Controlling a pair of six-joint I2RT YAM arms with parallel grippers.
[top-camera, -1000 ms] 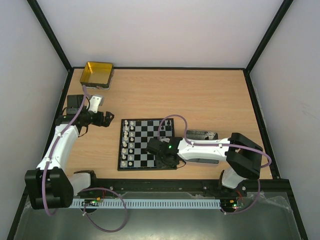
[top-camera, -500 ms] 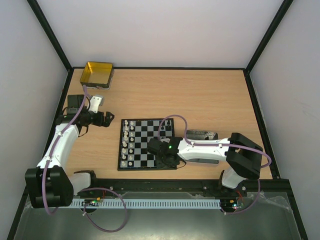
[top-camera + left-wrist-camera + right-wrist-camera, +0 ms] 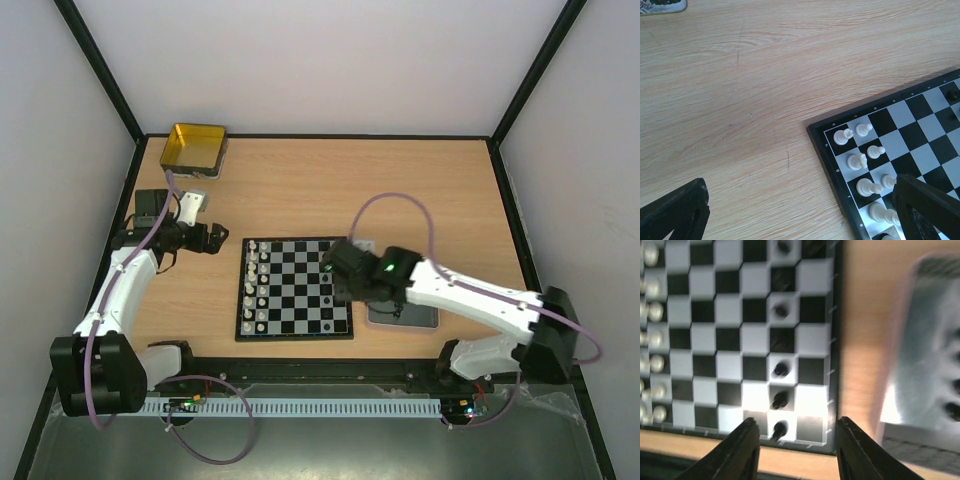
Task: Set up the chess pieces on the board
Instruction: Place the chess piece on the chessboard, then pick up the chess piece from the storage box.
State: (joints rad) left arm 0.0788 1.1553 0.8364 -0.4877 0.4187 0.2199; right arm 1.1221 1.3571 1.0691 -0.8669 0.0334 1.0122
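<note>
The right end effector [image 3: 796, 425] hangs spread and empty over the board [image 3: 837, 340], at its right edge above a file of black pawns [image 3: 780, 369]. Blurred black pieces [image 3: 952, 411] lie in the grey tray [image 3: 935, 340] beside it. I'd centre squarely over one before closing. The left end effector [image 3: 800, 200] idles open near the white pieces [image 3: 860, 161].

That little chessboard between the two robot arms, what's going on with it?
Two robot arms are setting up a small black-and-white chequered chessboard. Tiny white pieces stand in two rows along its left side, tiny black pieces in one row near its right. The right arm hovers over that right edge, beside a grey rectangular tray, jaws open and empty. The left arm sits left of the board, jaws open too.
</note>
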